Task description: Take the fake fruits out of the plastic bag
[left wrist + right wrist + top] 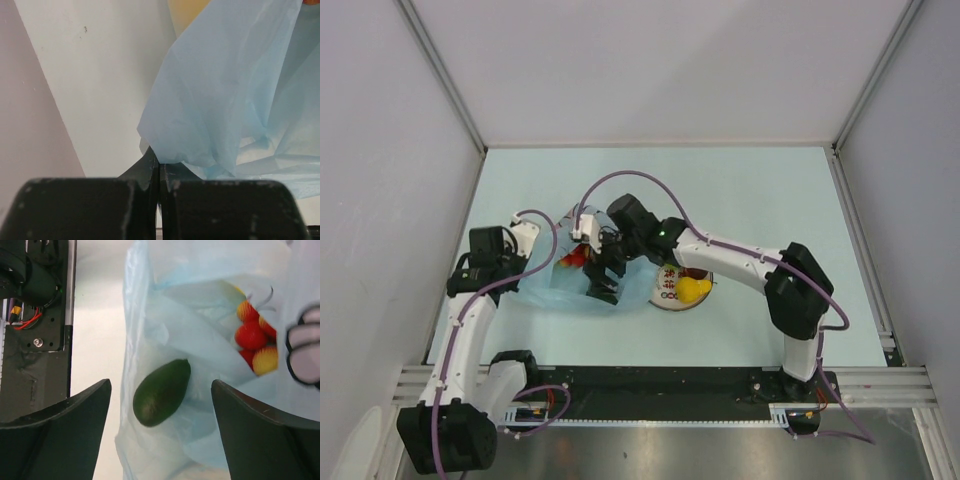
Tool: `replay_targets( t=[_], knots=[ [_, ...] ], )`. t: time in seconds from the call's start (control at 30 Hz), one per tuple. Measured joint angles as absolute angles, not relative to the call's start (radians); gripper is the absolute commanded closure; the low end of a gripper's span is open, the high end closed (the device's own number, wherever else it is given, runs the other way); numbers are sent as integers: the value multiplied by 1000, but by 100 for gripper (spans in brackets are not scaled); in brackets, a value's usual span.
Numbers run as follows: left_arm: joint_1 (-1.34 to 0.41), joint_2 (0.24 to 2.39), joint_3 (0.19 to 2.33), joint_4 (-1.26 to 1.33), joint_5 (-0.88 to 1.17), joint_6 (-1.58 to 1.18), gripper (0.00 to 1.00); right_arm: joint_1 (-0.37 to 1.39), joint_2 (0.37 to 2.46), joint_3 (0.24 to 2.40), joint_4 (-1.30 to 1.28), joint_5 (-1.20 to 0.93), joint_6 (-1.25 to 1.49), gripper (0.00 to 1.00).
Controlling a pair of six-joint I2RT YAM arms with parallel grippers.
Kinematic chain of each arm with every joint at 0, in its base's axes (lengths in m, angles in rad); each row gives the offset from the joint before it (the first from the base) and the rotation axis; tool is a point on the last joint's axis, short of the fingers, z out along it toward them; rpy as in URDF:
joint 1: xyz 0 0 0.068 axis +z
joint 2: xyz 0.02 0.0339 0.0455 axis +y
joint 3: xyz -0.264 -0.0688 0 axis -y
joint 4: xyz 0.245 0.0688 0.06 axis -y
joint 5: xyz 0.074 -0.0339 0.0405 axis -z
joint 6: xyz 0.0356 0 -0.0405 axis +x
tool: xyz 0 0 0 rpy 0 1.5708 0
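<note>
The light-blue plastic bag [560, 288] lies on the table left of centre. My left gripper [544, 266] is shut on a fold of the bag's edge [220, 100]; in the left wrist view its jaws [159, 161] meet on the film. My right gripper [604, 280] hangs open over the bag's mouth. In the right wrist view a dark green fruit [161, 399] lies inside the bag [200, 325], below and between the spread fingers [65, 425]. A cluster of red and yellow berries [255, 340] sits deeper in the bag and also shows in the top view [575, 257].
A round white plate [669, 296] with red lettering stands right of the bag, with a yellow fruit [695, 290] on it. The black rail of the arm bases [35, 315] lies to the near side. Grey walls enclose the table.
</note>
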State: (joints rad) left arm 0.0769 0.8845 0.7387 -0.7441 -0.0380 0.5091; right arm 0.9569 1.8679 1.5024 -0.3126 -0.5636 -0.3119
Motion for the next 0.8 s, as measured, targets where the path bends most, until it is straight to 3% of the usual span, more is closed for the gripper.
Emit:
replay_targets(
  t=[0.13, 0.33, 0.53, 0.63, 0.7, 0.8],
  knots=[
    [76, 886, 739, -738, -33, 504, 100, 1002, 1898, 1541, -324, -516, -379, 30],
    [74, 895, 739, -738, -23, 496, 100, 1013, 2025, 1555, -350, -411, -448, 34],
    [72, 884, 739, -740, -22, 496, 100, 1016, 2065, 1554, -381, -374, -481, 26],
    [70, 883, 739, -743, -22, 493, 100, 1032, 2065, 1540, -389, -383, -490, 15],
    [70, 883, 739, -744, -22, 486, 100, 1048, 2064, 1523, -393, -387, -489, 14],
    [69, 883, 741, -746, -20, 475, 100, 1080, 2064, 1491, -394, -379, -490, 27]
  ],
)
